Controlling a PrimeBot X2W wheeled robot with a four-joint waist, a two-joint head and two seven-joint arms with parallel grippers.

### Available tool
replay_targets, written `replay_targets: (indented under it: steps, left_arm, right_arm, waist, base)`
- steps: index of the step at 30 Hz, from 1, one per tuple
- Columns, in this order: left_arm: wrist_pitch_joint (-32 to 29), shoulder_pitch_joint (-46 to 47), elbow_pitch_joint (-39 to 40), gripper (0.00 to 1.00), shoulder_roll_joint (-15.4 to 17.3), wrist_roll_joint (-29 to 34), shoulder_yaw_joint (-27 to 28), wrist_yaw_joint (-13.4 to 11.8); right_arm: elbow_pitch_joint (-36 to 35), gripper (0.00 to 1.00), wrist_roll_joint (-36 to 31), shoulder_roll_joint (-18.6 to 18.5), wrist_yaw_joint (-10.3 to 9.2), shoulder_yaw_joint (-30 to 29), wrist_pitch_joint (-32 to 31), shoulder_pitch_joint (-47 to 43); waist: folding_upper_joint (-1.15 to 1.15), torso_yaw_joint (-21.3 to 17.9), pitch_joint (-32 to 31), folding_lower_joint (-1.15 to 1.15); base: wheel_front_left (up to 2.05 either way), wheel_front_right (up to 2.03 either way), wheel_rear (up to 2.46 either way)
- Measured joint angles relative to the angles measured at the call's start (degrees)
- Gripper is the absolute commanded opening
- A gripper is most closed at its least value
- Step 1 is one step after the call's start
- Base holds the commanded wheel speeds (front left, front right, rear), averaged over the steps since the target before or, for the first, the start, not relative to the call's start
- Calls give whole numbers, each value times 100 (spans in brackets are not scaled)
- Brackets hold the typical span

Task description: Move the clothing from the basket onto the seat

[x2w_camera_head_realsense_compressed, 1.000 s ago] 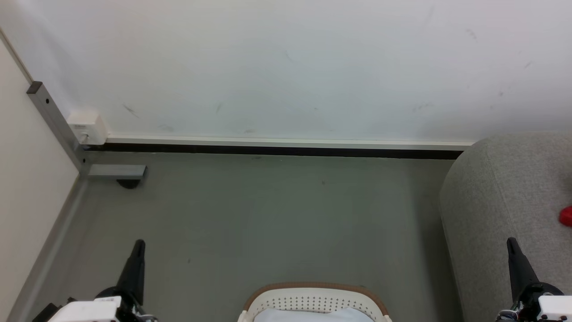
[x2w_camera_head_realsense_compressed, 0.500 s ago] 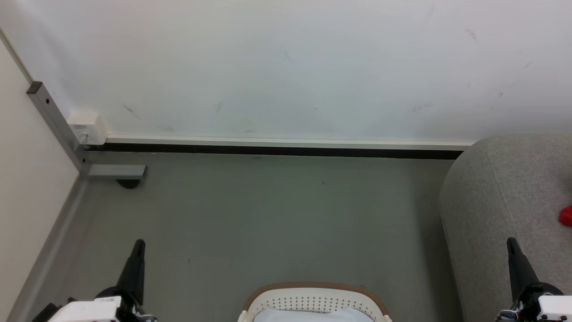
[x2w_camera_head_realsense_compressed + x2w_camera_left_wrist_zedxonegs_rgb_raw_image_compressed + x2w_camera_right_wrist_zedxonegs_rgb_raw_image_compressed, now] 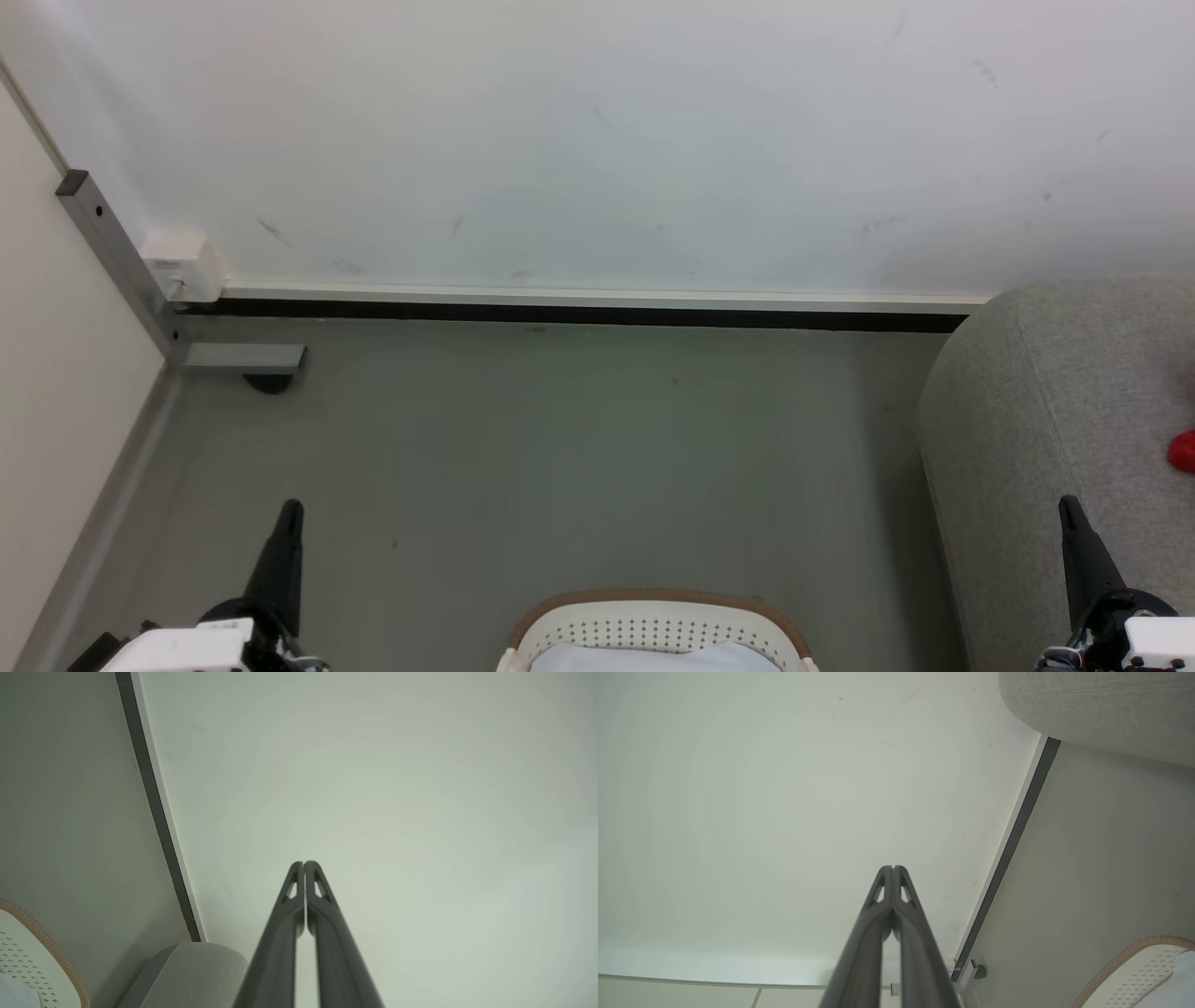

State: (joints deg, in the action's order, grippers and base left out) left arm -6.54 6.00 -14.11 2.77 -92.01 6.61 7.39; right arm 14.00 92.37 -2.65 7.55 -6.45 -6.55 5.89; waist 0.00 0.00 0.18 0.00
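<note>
Head view, left gripper (image 3: 290, 511): 2 fingers pressed together, nothing between them. Parked low at the near left, tips pointing toward the far wall (image 3: 597, 140).
Head view, right gripper (image 3: 1070, 509): fingers together and empty. Parked low at the near right, in front of the seat's side.
Head view, seat (image 3: 1036, 411): right side of the scene, with its rounded corner standing on the floor (image 3: 560, 448).
Head view, clothing (image 3: 1184, 452): a small red patch lying on the seat at the extreme right of frame; the remainder is cut off.
Head view, basket (image 3: 653, 597): near centre, on the floor between the 2 arms, well apart from the clothing. The part in frame holds a white cloth (image 3: 653, 659).
Head view, posture rationale: judged a rest pose. Both tools are clear of basket and seat, so neither blocks the pick-up point or the drop zone.
Left wrist view, left gripper (image 3: 304, 864): tips meet along 1 seam, aimed at bare wall. The basket (image 3: 51, 952) and seat (image 3: 196, 970) lie at the lower left.
Right wrist view, right gripper (image 3: 893, 868): tips closed on each other, aimed at the wall. The seat (image 3: 1101, 714) is at the upper right and the basket (image 3: 1134, 970) at the lower right.
Task status: judged complete or nearly so, since the red item rests on the seat. The basket's near half is out of frame, so its full contents cannot be confirmed.
</note>
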Motion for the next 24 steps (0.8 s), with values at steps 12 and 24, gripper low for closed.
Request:
replay_targets:
  steps: [12,24]
  left_arm:
    - [0,0,1,0,0,0,1,0]
    - [0,0,1,0,0,0,0,0]
  right_arm:
    - [0,0,0,0,0,0,0,0]
    - [0,0,1,0,0,0,0,0]
  waist:
    - [0,0,0,0]
    - [0,0,0,0]
  base:
    - [0,0,0]
    - [0,0,0]
